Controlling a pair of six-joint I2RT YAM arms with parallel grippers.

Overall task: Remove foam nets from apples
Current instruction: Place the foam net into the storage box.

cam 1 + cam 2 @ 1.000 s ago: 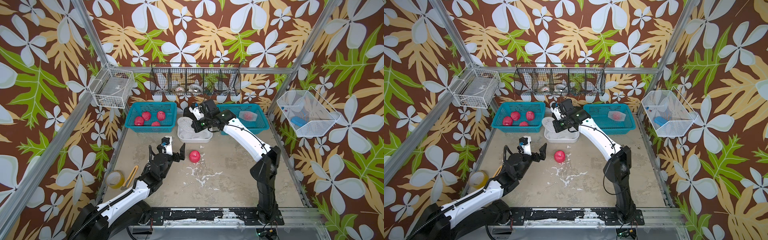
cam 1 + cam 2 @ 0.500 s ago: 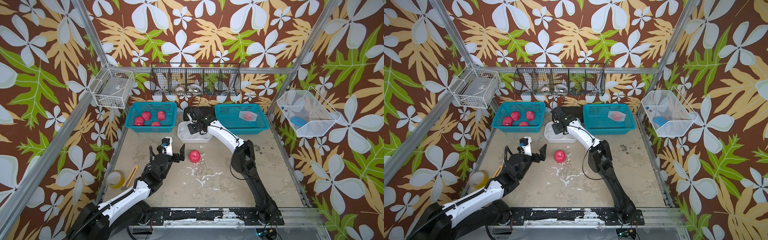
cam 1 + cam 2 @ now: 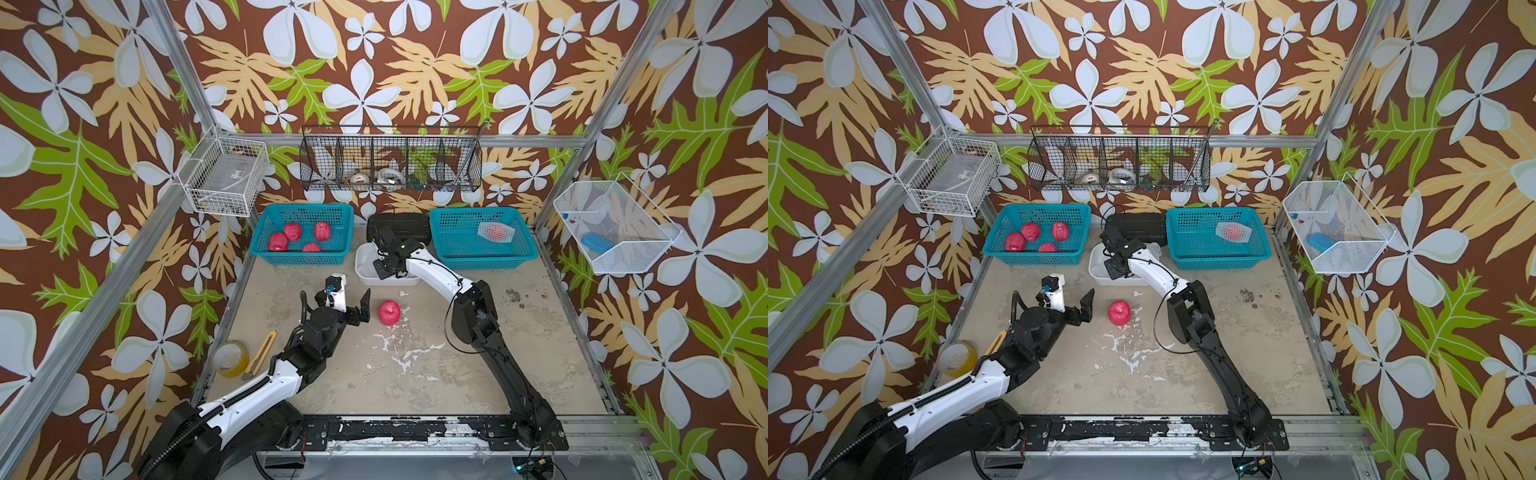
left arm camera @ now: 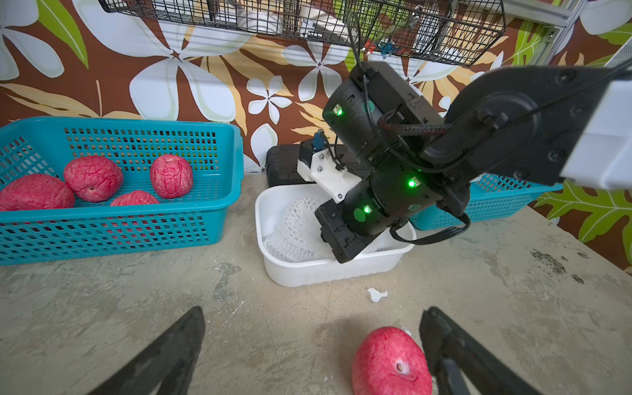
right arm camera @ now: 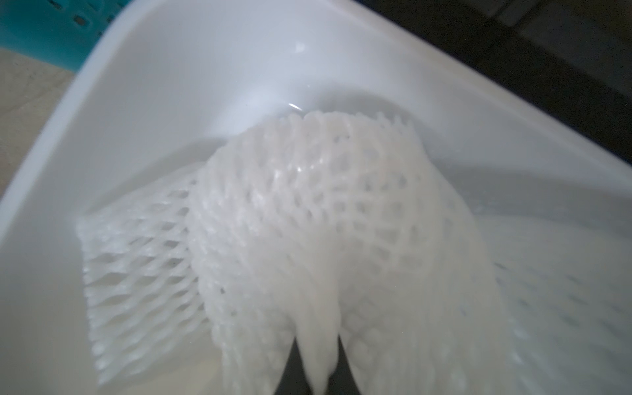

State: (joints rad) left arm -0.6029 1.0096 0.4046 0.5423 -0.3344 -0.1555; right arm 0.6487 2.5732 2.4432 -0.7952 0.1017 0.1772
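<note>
Step in hand: stripped foam net (image 5: 307, 222) being binned in white tub (image 5: 171, 85), pinched in closed right gripper (image 5: 318, 369); release req'd next. Left gripper (image 4: 313, 318) spread wide above and beside bare apple (image 4: 390, 362) on table (image 3: 415, 374); not yet in place to close. Counted: 4 apples (image 3: 292, 231) in L basket (image 3: 266, 249); 1 netted apple (image 3: 494, 231) in R basket (image 3: 457, 257); tub nets ≥2, rest unclear.
</note>
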